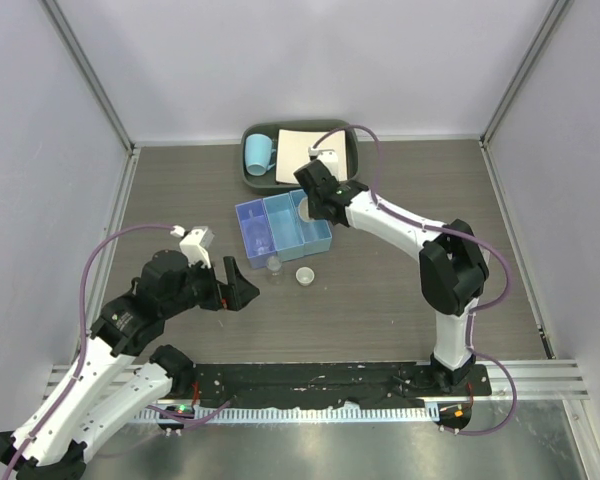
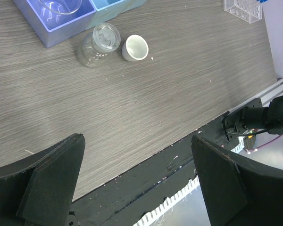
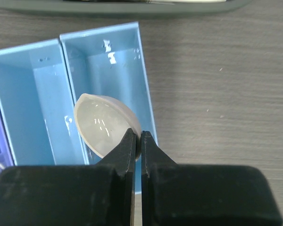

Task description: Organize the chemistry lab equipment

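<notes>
**Right pincer closed on a dish above the box**

Black fingers fill the bottom of the right wrist view, and the white dish is gripped by its rim between them, tipped on edge. It is held over the rightmost light-blue compartment, towards that compartment's lower end in the frame. Whether it touches the floor cannot be told.

For a clean placement, the dish is best lowered until its base is close to the floor and kept off the side walls and the divider. It should be tilted level before the grip is relaxed, so that it is not dropped on edge and left leaning. The pincer should then be lifted straight up.

In the top view the right arm is stretched from lower right up and leftwards, elbow raised, wrist bent down over the box's right end. The left arm is folded at lower left, and the left pincer is spread wide with nothing in it, above the table. The bottle and the other dish stand side by side near the box, and the rack is seen at upper right in the left wrist view.
</notes>
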`<state>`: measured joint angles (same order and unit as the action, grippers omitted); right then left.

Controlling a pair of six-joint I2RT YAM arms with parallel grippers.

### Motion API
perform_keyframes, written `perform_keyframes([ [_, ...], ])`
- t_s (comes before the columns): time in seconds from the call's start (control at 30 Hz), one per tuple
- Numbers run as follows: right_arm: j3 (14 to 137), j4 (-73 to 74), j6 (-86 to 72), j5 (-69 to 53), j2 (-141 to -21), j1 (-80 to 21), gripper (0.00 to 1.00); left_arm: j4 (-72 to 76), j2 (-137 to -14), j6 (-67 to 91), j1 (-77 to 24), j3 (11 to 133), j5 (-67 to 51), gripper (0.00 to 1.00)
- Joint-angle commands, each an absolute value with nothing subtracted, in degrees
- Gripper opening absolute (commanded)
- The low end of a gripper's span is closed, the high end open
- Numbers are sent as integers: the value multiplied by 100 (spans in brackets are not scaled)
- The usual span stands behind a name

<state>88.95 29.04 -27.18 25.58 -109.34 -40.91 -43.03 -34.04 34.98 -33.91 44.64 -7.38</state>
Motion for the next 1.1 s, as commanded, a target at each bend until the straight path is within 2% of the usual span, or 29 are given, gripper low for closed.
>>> perform_keyframes([
  [0.0,9570,3163,-2101,2646,-11100,-3964,1,-3999,-3375,3393,-3401,4447,-896,100],
  [0.7,8710,3331,-1635,2513,-11329,-4456,1,-3999,-3349,3419,-3401,4430,-861,100],
  [1.07,7990,3559,-1942,2830,-10741,-4684,1,-4025,-3278,3445,-3524,4430,-756,100],
])
